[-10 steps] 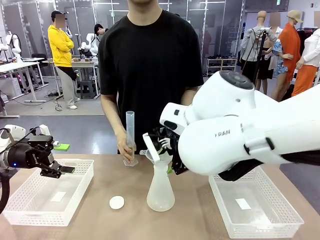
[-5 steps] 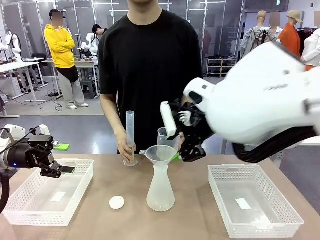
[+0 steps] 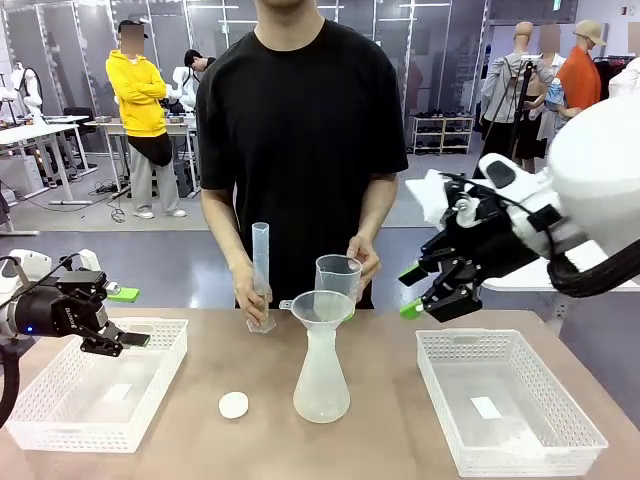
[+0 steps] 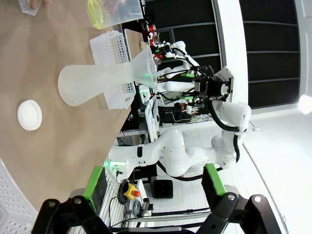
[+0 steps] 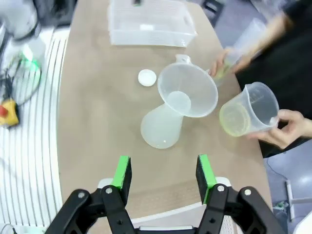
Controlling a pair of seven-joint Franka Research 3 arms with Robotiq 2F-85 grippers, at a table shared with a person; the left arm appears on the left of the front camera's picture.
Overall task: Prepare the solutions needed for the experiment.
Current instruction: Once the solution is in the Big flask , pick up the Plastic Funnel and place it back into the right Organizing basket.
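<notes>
While its green-padded jaws stand spread with nothing between them, the right gripper (image 3: 412,292) hangs in the air near the far left corner of the right-hand basket (image 3: 560,440), raised well clear of it. Out from there, toward the middle of the table (image 3: 380,440), the frosted conical flask (image 3: 321,385) stands upright with a clear funnel (image 3: 322,308) seated in its neck. Just behind the funnel's rim, one hand (image 3: 362,262) of the person holds a clear beaker (image 3: 338,275) off the table. The pale yellow solution (image 5: 235,119) shows in the bottom of this beaker; whether any lies in the flask cannot be told through its cloudy wall. The person's other hand (image 3: 247,295) grips a tall graduated cylinder (image 3: 261,270) standing on the table. A small white round cap (image 3: 233,404) lies on the table beside the flask. Farthest out, the left gripper (image 3: 115,340) hovers over the left-hand basket (image 3: 60,425), its jaws wide apart and empty.
</notes>
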